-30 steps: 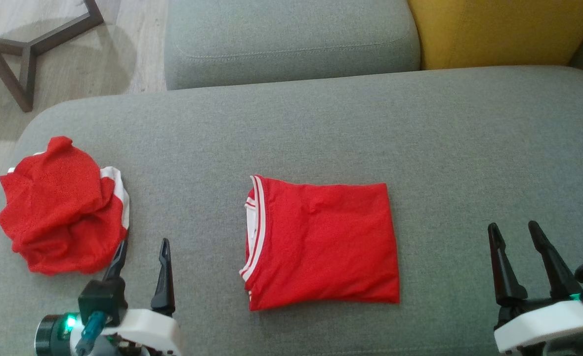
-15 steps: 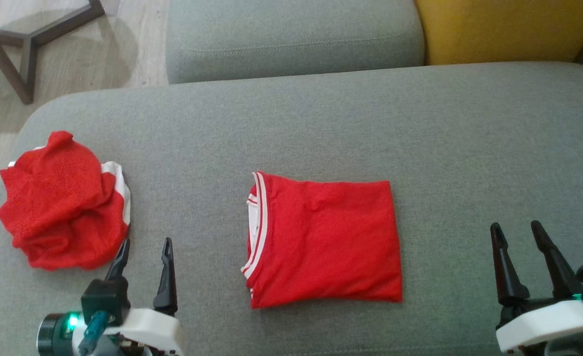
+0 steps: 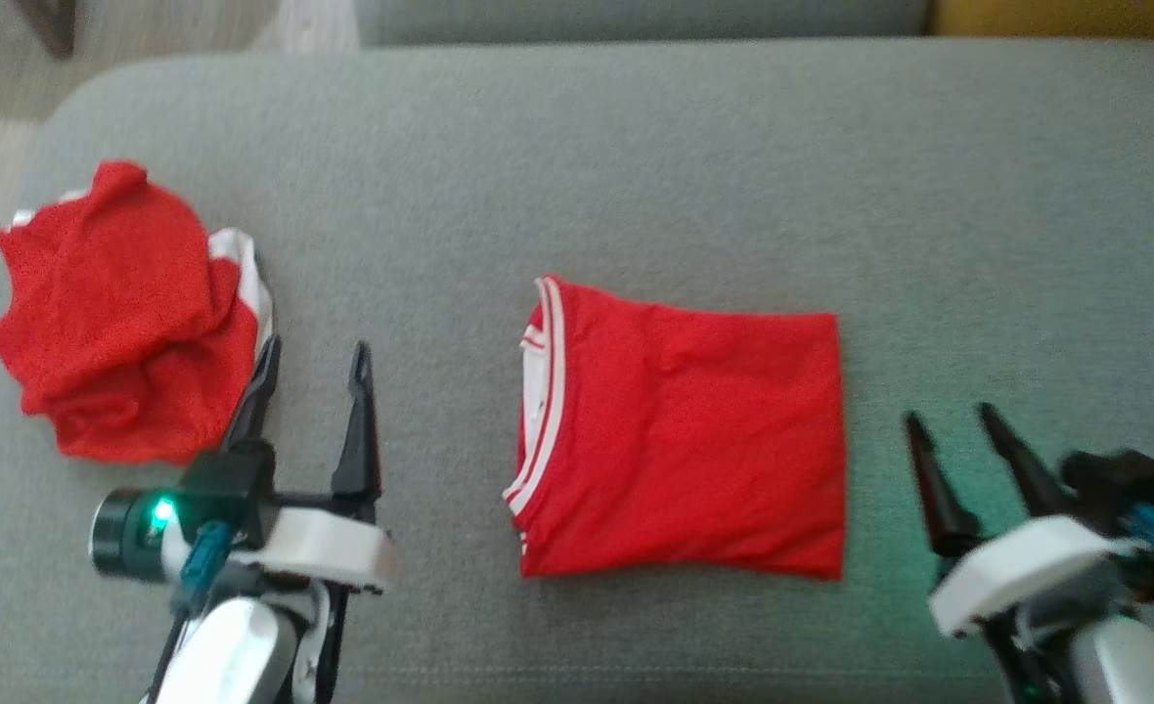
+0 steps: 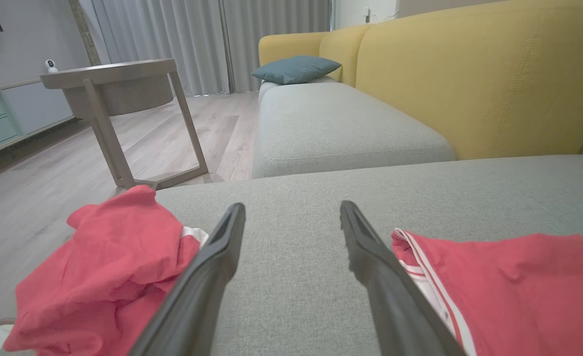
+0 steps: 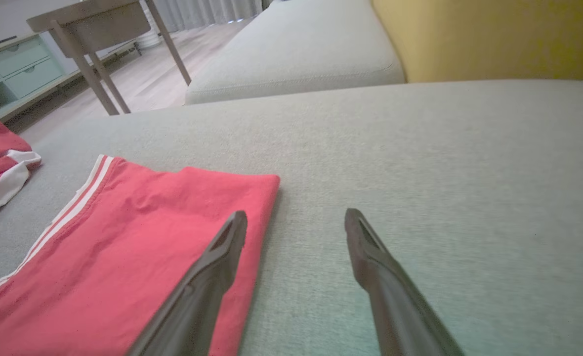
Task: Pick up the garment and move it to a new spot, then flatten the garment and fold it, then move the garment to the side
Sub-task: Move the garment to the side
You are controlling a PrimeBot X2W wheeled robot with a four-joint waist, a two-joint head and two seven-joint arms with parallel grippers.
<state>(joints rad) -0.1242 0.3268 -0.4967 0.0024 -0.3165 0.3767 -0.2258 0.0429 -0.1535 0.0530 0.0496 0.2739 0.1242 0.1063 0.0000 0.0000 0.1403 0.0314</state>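
Observation:
A red garment with white stripes at the collar [image 3: 685,440] lies folded into a rectangle in the middle of the grey cushion [image 3: 636,176]. It also appears as the folded garment [image 4: 509,291] at the right of the left wrist view and as the folded garment [image 5: 123,252] at the left of the right wrist view. My left gripper [image 3: 315,347] [image 4: 291,207] is open and empty, between the folded garment and a crumpled red heap. My right gripper [image 3: 949,416] [image 5: 295,213] is open and empty, just right of the folded garment's right edge.
A crumpled red and white garment [image 3: 127,313] [image 4: 104,277] lies at the cushion's left end, close to my left gripper. A second grey seat [image 4: 341,128] and a yellow backrest [image 4: 479,74] lie beyond. A wooden side table [image 4: 118,99] stands on the floor to the left.
The head camera has tilted down, so the whole picture has shifted. Both grippers have advanced a little up the view and stay open. The garments lie as before.

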